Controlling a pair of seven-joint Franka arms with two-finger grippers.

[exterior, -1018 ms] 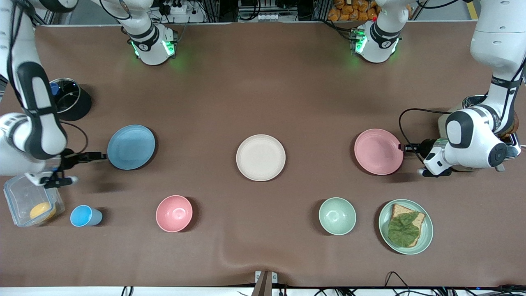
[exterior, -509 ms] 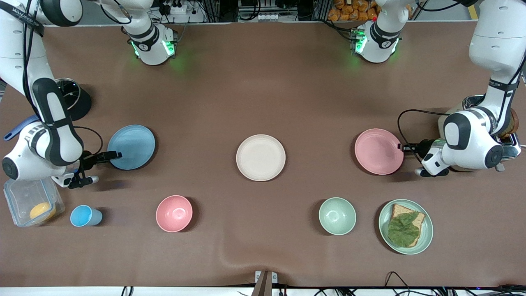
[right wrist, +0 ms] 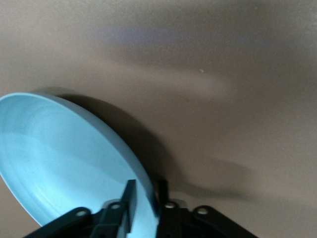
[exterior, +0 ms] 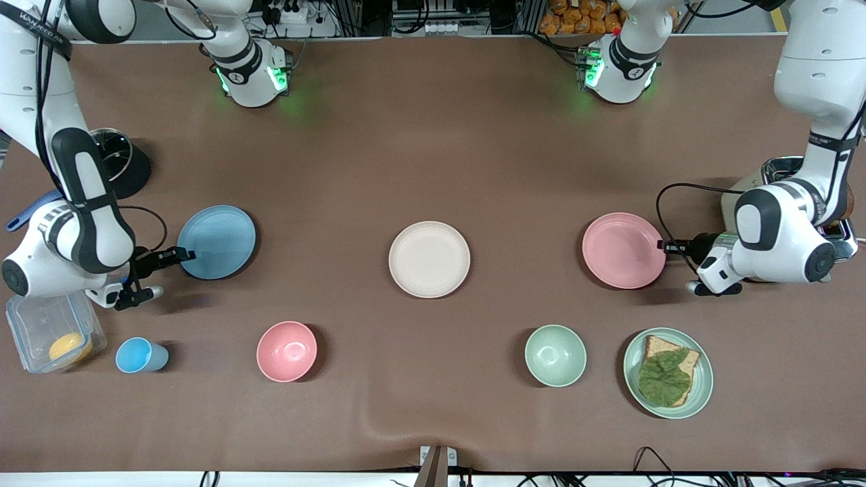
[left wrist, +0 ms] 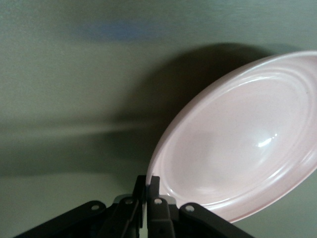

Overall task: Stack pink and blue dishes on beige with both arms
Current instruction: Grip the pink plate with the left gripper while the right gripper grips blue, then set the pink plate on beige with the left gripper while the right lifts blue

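Observation:
The light blue plate [exterior: 217, 242] lies toward the right arm's end of the table. My right gripper [exterior: 188, 255] is at its rim, closing. In the right wrist view the fingers [right wrist: 130, 198] straddle the blue plate's [right wrist: 64, 163] edge, one above it and one below, with a gap left. The pink plate [exterior: 624, 250] lies toward the left arm's end. My left gripper [exterior: 666, 246] is shut on its rim, and the left wrist view shows the pink plate [left wrist: 237, 144] pinched at my left gripper [left wrist: 147, 181]. The beige plate [exterior: 429, 259] sits bare at the table's middle.
Nearer the front camera stand a blue cup [exterior: 141, 356], a pink bowl [exterior: 287, 351], a green bowl [exterior: 555, 355] and a green plate [exterior: 703, 392] with bread and a leaf. A clear box [exterior: 40, 325] and a black pot [exterior: 118, 162] sit by the right arm, a toaster [exterior: 778, 169] by the left.
The right arm swung in and slid its fingers over the blue plate's rim, then drew back a little. The left gripper stayed at the pink plate's rim; the plate shifted slightly.

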